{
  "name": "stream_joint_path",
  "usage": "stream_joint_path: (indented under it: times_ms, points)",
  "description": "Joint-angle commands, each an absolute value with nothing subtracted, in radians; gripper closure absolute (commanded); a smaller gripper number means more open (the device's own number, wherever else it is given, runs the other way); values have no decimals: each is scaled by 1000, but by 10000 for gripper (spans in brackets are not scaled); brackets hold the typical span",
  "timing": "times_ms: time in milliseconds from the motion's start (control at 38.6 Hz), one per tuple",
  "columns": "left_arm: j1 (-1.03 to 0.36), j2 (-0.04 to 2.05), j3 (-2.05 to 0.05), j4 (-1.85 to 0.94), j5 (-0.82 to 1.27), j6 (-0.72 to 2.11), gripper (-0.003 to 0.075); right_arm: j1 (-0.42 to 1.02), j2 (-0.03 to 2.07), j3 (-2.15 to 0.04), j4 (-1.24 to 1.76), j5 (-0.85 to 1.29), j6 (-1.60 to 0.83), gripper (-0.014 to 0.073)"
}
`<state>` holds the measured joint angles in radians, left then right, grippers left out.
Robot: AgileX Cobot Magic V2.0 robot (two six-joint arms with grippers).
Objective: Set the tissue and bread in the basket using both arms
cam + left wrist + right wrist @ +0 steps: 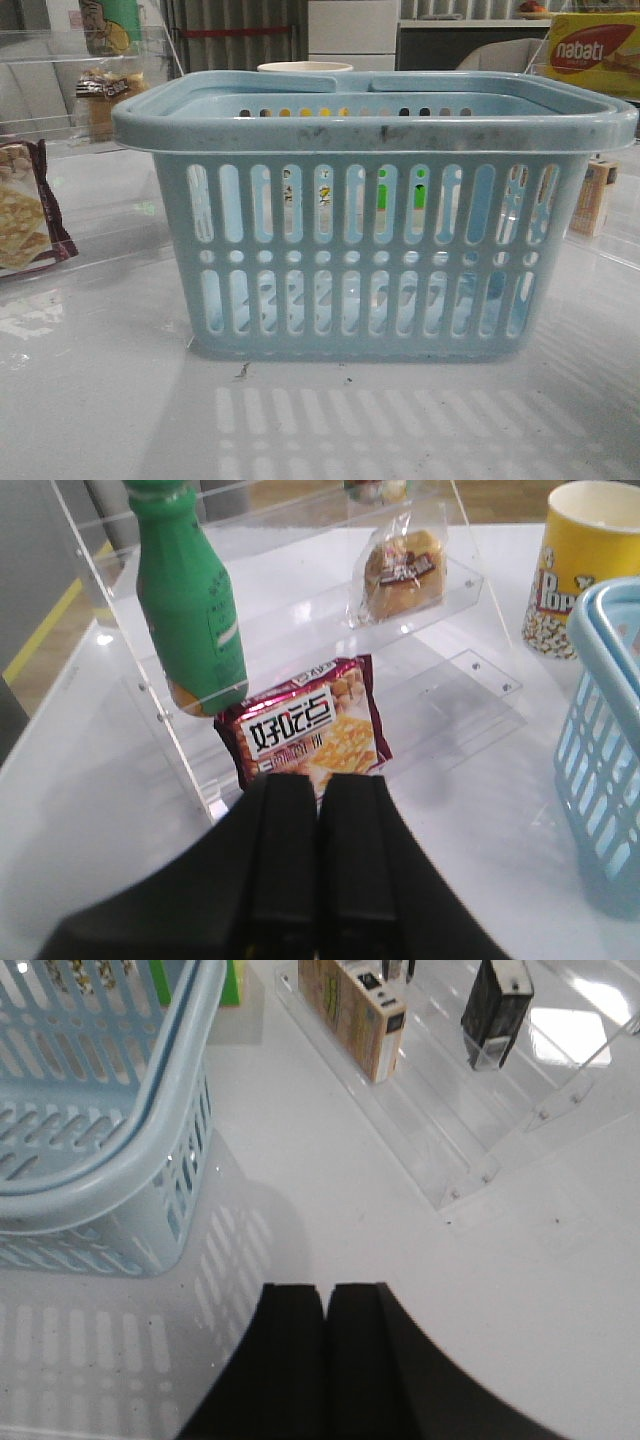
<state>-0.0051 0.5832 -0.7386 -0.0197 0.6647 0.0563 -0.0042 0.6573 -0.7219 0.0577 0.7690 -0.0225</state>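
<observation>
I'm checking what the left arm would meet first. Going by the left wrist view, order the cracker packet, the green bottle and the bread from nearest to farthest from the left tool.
1. Cracker packet: just ahead of the closed left tool, on the lower shelf.
2. Green bottle: beyond it, off to one side.
3. Bread: farthest, on the upper shelf.

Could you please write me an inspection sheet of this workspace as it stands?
Surface: glossy white table, small specks by the basket.
Job's things: basket upright at centre; bread on clear acrylic shelf; tissue on right-side acrylic stand.
Clutter: green bottle, cracker packet, popcorn cup, tan carton, Nabati box.
Grippers: left gripper shut, empty; right gripper shut, empty.
Cables: nothing seen.
Surroundings: white drawers behind.
</observation>
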Motion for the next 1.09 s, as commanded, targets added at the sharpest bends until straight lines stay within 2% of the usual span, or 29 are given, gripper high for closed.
stream_joint_path:
  times_ms: [0, 52, 78, 130, 233, 311, 389, 648, 777, 1062]
  points:
    - [-15, 622, -762, -39, 586, 49, 629, -5, 723, -756, 44, 709, -25, 525]
    - [-47, 640, -762, -39, 586, 59, 592, -5, 750, -756, 36, 709, -26, 508]
    - [-73, 651, -762, -39, 586, 59, 549, -5, 762, -756, 36, 709, -26, 474]
    - [-113, 661, -762, -39, 586, 70, 461, -5, 780, -756, 35, 707, -26, 388]
    - [-193, 678, -762, -30, 586, 87, 267, -5, 813, -756, 35, 700, -26, 152]
    - [-233, 685, -762, -30, 586, 87, 186, -5, 842, -756, 28, 696, -26, 26]
    - [-256, 690, -762, -30, 586, 87, 180, -5, 872, -756, 22, 680, -26, -10]
    - [-266, 690, -762, -30, 582, 87, 216, -126, 1007, -824, 7, 572, 0, -9]
    - [-266, 690, -762, -30, 582, 87, 216, -180, 1119, -924, 7, 564, 0, -9]
    - [-266, 690, -762, -30, 582, 87, 216, -186, 1373, -1190, 0, 567, 0, 4]
